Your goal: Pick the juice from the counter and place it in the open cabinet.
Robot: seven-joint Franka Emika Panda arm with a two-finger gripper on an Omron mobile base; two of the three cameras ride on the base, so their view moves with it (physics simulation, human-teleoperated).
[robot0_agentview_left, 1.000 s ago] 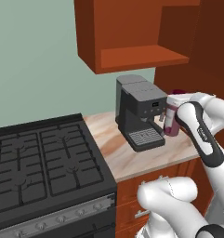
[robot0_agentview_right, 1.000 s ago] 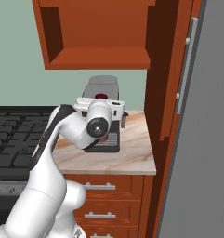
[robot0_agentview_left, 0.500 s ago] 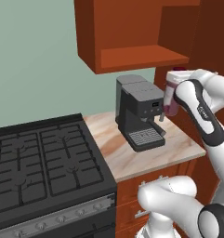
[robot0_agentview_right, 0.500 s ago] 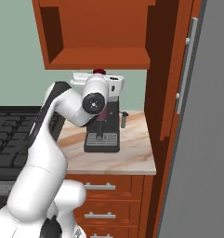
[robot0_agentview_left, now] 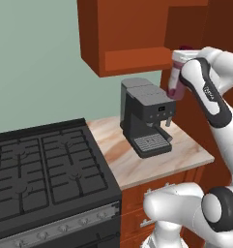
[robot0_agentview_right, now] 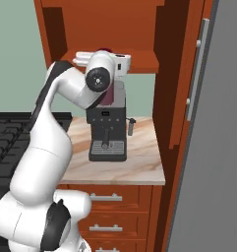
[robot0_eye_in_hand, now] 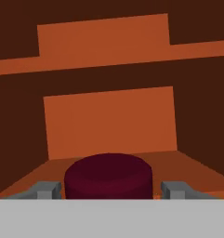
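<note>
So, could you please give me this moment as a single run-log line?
phase: carry | gripper: shut on juice | height: level with open cabinet shelf | below: coffee machine | placed: not yet

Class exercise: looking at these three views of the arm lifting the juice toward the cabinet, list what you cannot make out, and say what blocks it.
- Juice label, left base view: arm covers the bottle's right edge; the rest is too small to read.
- Juice body, hand view: just the dark red cap shows; the gripper's grey body hides the rest.
- End effector contact with the bottle, hand view: hidden behind the gripper's grey body.
- Open cabinet top, right base view: cut off by the upper edge.
- Coffee machine top, right base view: arm covers it.
</note>
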